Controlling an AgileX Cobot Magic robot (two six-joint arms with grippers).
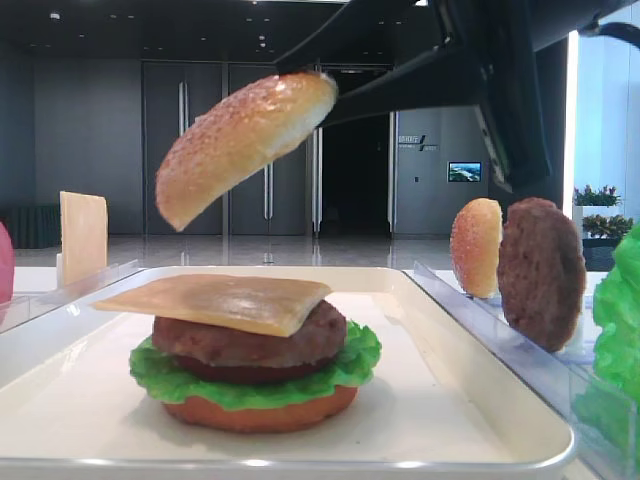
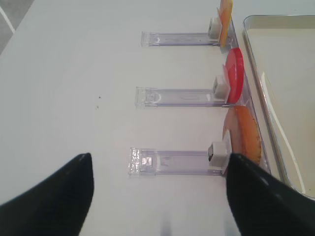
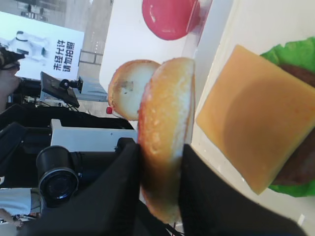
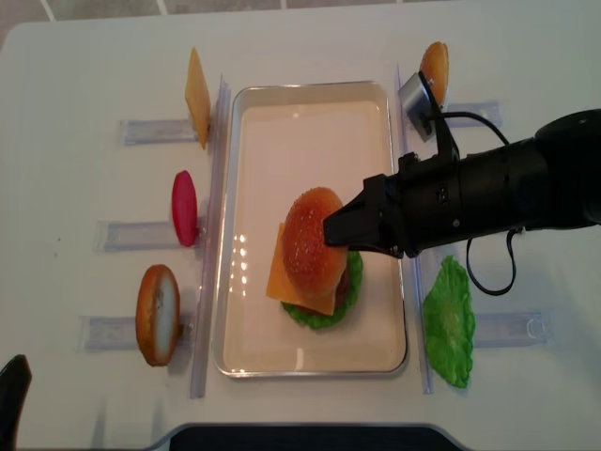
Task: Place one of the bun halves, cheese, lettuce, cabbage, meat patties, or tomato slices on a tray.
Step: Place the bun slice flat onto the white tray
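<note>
Fingers [image 3: 123, 196] of the right gripper [image 3: 160, 187] pinch the speckled top bun [image 1: 243, 140] by its edge, holding it tilted above the stack. Below lie cheese [image 1: 218, 301], patty [image 1: 250, 342], lettuce [image 1: 150, 375] and bottom bun [image 1: 262, 413] on the tray [image 4: 310, 103]. The left gripper [image 2: 160, 191] hovers over the table [image 2: 74, 73] beside the racks [image 2: 172, 162], fingers spread apart.

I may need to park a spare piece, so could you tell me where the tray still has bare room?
The tray is bare across its far half, between the burger stack and the far rim, and in a narrow strip along the left rim. The near-right part is crowded: the right gripper holds the top bun over the stack.
</note>
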